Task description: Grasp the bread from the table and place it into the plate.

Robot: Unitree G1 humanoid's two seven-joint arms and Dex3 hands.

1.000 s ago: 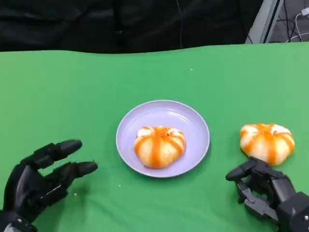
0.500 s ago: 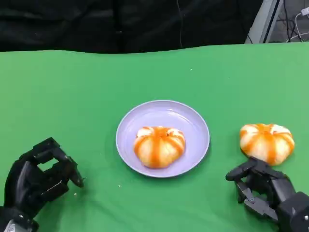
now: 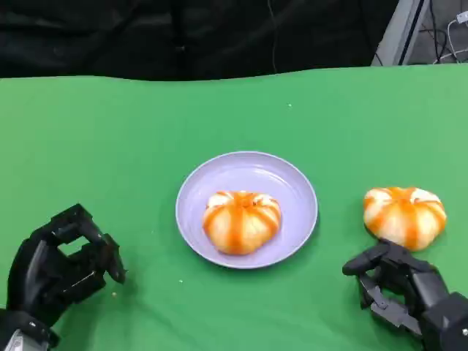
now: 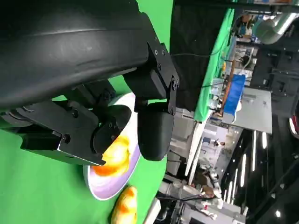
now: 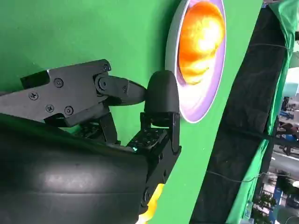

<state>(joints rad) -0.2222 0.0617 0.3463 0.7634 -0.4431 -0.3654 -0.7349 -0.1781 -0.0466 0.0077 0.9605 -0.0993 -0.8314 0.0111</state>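
The right robot hand [image 3: 406,289] rests low on the green surface [image 3: 110,146], fingers curled in and holding nothing, with the loose bread [image 3: 404,214] just beyond its fingertips. The left robot hand [image 3: 62,267] is curled shut and empty too, well off to the side of the plate [image 3: 248,172], where another bun [image 3: 240,221] already sits. The step in hand looks like the reach: the right fingers need to spread, close around the bread, then carry it inward to the plate.

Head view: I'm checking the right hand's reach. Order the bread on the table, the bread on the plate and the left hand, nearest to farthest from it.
1. Bread on the table: just beyond the right hand.
2. Bread on the plate: centre, on the purple plate.
3. Left hand: opposite side, lower left.
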